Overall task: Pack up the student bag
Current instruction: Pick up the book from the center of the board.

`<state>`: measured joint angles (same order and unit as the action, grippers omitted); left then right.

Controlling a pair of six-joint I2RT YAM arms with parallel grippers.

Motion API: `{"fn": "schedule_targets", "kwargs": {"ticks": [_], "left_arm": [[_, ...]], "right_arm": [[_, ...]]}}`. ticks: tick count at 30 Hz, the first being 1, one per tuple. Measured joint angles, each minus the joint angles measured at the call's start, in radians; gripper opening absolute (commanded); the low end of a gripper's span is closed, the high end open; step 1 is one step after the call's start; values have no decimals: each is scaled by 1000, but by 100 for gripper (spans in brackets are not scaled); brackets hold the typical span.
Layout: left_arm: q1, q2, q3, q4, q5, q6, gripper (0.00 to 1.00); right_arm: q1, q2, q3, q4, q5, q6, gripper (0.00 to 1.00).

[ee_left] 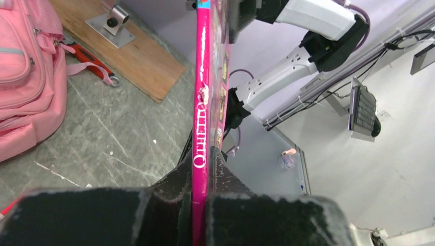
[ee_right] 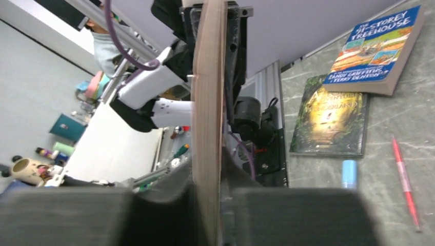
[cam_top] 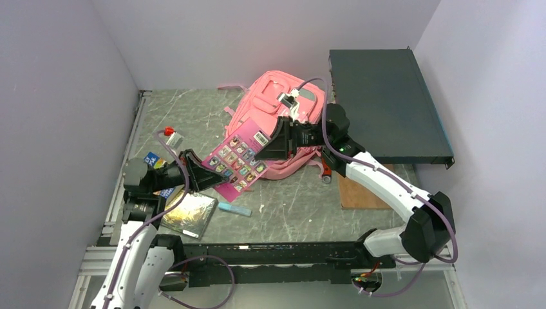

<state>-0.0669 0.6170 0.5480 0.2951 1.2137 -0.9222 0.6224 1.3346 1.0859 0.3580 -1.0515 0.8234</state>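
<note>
A thin magenta paperback book [cam_top: 239,156] hangs just in front of the soft pink fabric backpack [cam_top: 269,87], which lies on the grey table [cam_top: 290,206]. The left gripper [cam_top: 206,175] pinches the book's far end. The right gripper [cam_top: 267,149] clamps the end nearest the backpack, probably a handover for packing.

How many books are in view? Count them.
3: pink book held aloft; blue Treehouse book and dark book beside it, flat on the table. Others may be hidden.

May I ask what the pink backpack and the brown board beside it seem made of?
The student bag looks like soft matte fabric: it slumps, with stitched seams and zips. The board looks like unfinished wood or plywood, judging by its brown grain.
</note>
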Motion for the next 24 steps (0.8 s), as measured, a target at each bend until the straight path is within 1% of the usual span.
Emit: {"fn": "schedule_targets", "kwargs": {"ticks": [1, 2, 3, 5, 7, 9, 12, 14, 16, 17, 19, 20, 22, 24], "left_arm": [[0, 7, 14, -32, 6, 22, 11], [0, 16, 34, -70, 10, 46, 26], [0, 27, 62, -115, 12, 72, 44], [-2, 46, 111, -186, 5, 113, 97], [-2, 51, 142, -235, -29, 138, 100], [-2, 37, 142, -253, -72, 115, 100], [-2, -33, 80, -183, -145, 39, 99], [-2, -98, 22, -129, -196, -19, 96], [-2, -158, -27, -76, -250, -75, 90], [-2, -182, -50, -46, -279, -103, 91], [-2, -221, -105, 23, -336, -163, 98], [-2, -232, -128, 52, -357, -187, 99], [-2, -233, -174, 122, -392, -249, 100], [-2, -200, -187, 181, -404, -299, 100]], "right_arm": [[0, 5, -1, 6, -7, 2, 0], [0, 8, -4, 18, -10, 17, 0], [-2, 10, -11, 39, -10, 36, 0], [-12, 9, -38, 100, 4, 82, 0], [-17, -3, -90, 182, 52, 143, 0], [-18, -13, -151, 269, 110, 214, 0], [-13, -16, -181, 373, 177, 315, 0], [-16, -26, -194, 473, 219, 378, 0], [-16, -36, -213, 544, 248, 420, 0], [-15, -42, -222, 566, 259, 435, 0], [-13, -50, -229, 581, 274, 446, 0], [-11, -53, -229, 576, 283, 444, 0], [-4, -60, -229, 546, 301, 431, 0], [2, -68, -229, 502, 319, 407, 0]]}}
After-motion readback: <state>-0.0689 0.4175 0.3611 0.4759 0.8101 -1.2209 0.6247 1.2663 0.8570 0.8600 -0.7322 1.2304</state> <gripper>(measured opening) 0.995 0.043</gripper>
